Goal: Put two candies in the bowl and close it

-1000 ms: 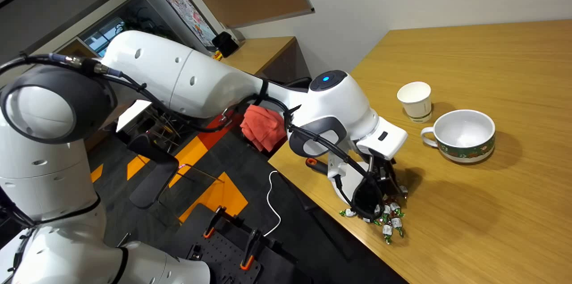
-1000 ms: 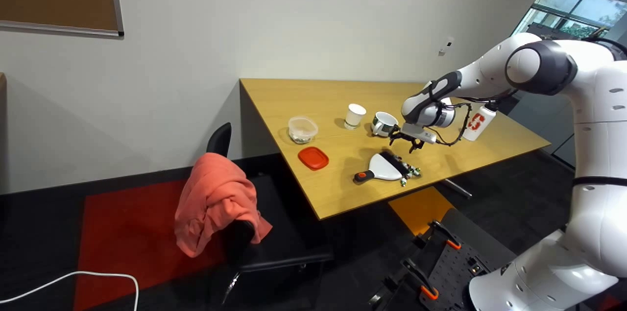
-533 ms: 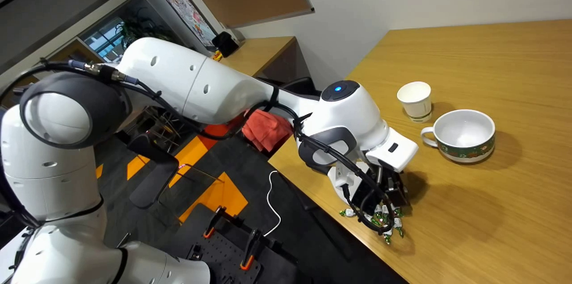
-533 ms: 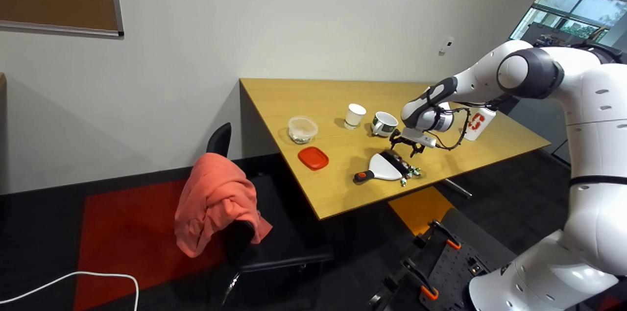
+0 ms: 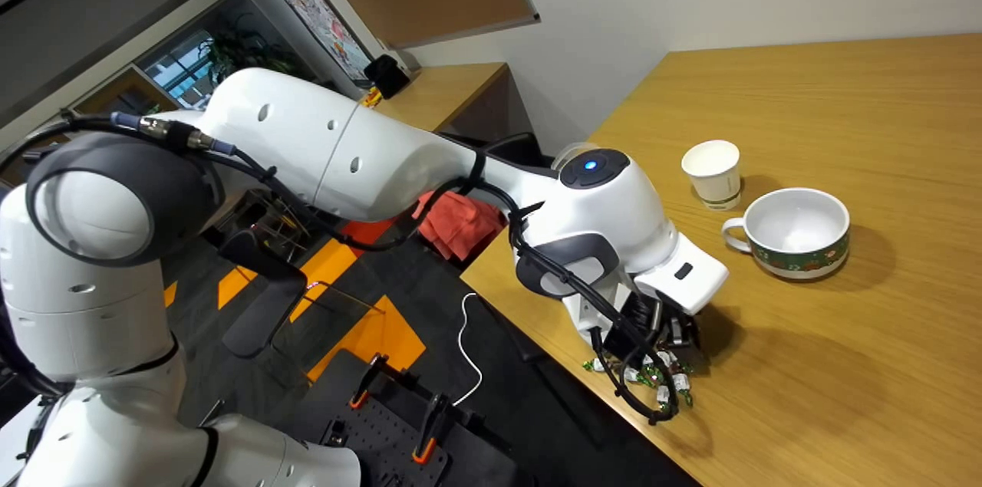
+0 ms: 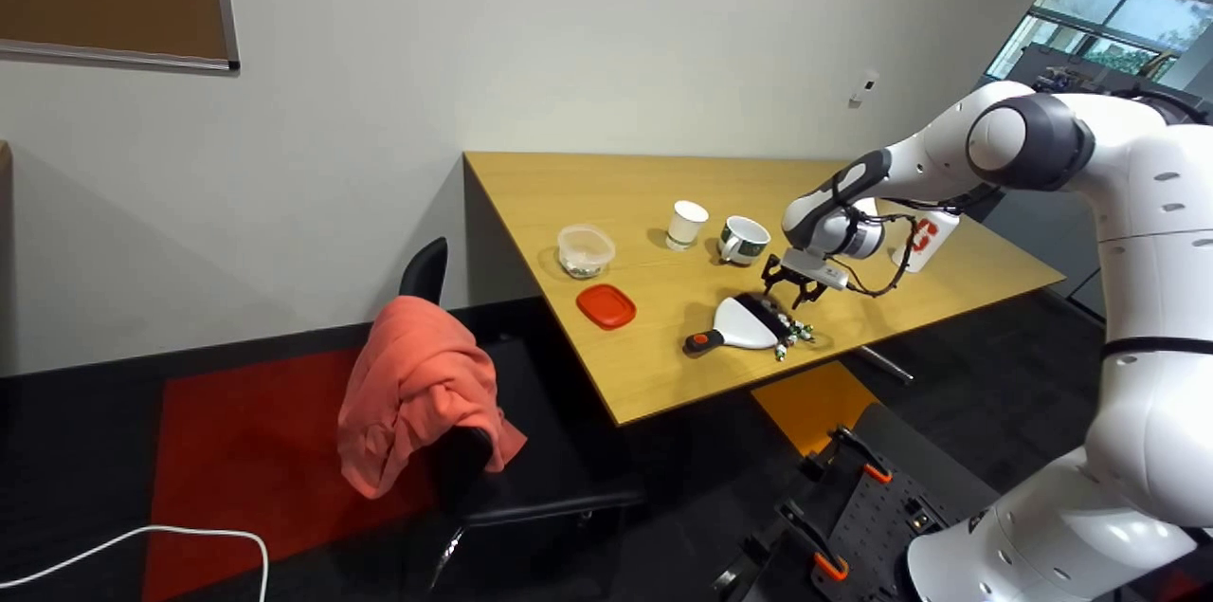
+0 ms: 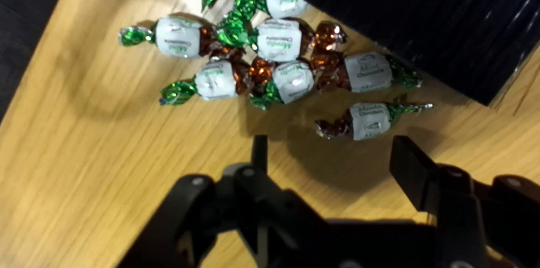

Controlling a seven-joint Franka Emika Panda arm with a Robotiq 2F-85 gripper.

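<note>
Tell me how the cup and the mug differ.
Shape: the cup is narrow and taller than wide; the mug is broad and wider than tall.
Handle: the cup shows none in either exterior view; the mug has one.
Decoration: the cup is plain white but for thin green markings low down; the mug has a wide, patterned green band.
Shared: both are white inside and stand upright on the table, open at the top.

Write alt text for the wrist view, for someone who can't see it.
An open gripper hangs over a table, nothing held, with one candy just beyond its jaws. More candies, white with green and copper ends, cluster beside black bristles at upper right.
</note>
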